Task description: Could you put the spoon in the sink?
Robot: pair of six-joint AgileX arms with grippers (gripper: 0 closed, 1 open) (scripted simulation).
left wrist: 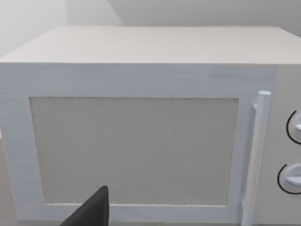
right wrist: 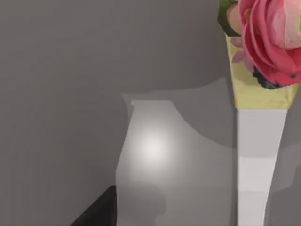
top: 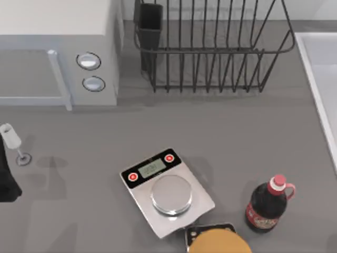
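Sink (top: 322,63) is over at the right edge of the top view, so that's where you'd look for it: pale basin with a lighter raised rim, set into the grey counter (top: 237,126). Just left of it, along the back, you've got the black wire dish rack (top: 210,58), and further left the white microwave (top: 58,47) with its two round knobs and door handle.

Middle of the counter has a kitchen scale (top: 166,190) lying at an angle, silver pan in front and two red buttons beside the little display. To its right stands a dark soda bottle (top: 267,204) with a red cap, well apart from the sink. An orange round thing (top: 218,242) pokes in at the front edge, just beside the scale's corner. A wine glass (top: 13,143) stands at the far left.

The left arm (top: 6,182) is at the left edge, right by that glass. The left gripper (left wrist: 91,211) faces the microwave door, near it, but you can't tell whether it's released or clenched. Same story for the right gripper (right wrist: 96,212): it's over grey counter near a pink flower (right wrist: 268,33) on a yellow-and-white upright piece (right wrist: 258,155), and I honestly can't tell its state either.
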